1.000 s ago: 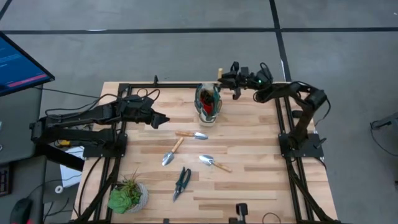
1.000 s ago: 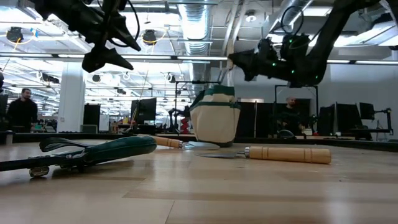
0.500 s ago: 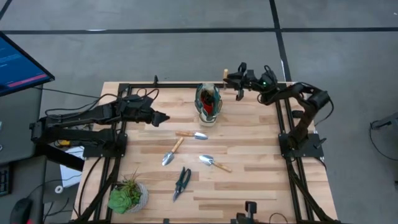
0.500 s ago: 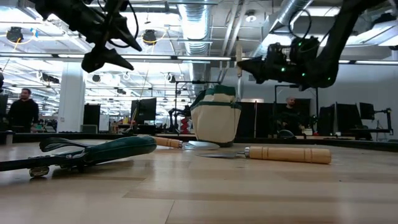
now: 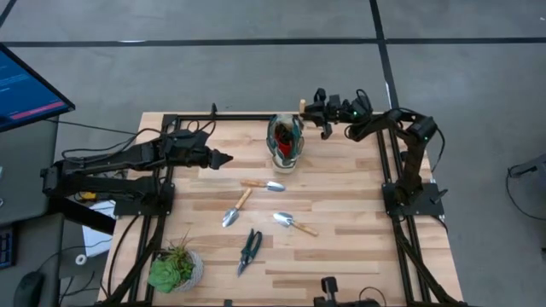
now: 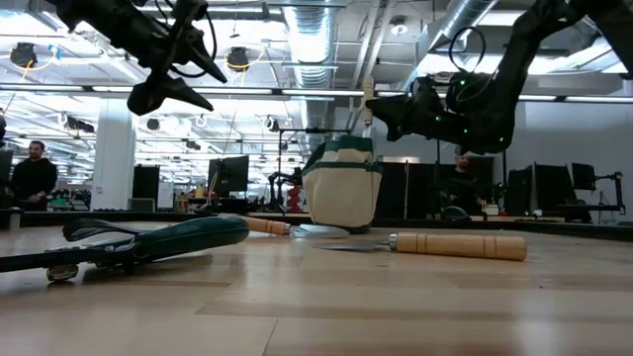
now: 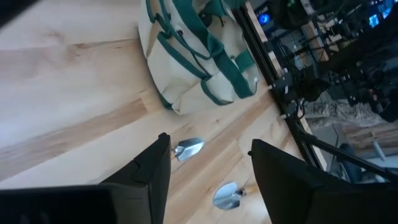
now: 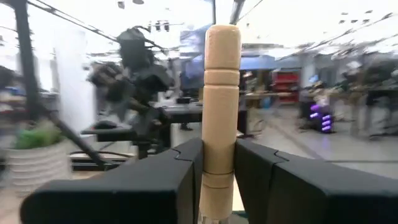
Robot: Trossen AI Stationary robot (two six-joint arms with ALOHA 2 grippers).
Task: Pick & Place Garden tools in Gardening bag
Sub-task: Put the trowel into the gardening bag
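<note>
The gardening bag, green with cream pockets, stands upright near the table's far edge; something red shows inside it. My right gripper hovers just right of the bag, shut on a wooden-handled garden tool. The tool's head is hidden below the fingers. Two trowels, a third small tool and dark pruning shears lie flat on the table's middle. My left gripper hangs open above the table, left of the bag, holding nothing. My right gripper pinches the tool's wooden handle at its lower part between the two fingers. The fingers come about level from the table's right and lie across the handle. The handle stands upright, free end up, clear of table and bag.
A potted green plant stands at the near left corner. Dark frame rails run along the table's sides. A monitor stands off the left edge. People show in the room beyond.
My right gripper swung a little toward the table's right edge with the tool, then came back toward the bag and sank slightly. The handle now stands more upright than a second ago. My left gripper has rolled a little in place.
</note>
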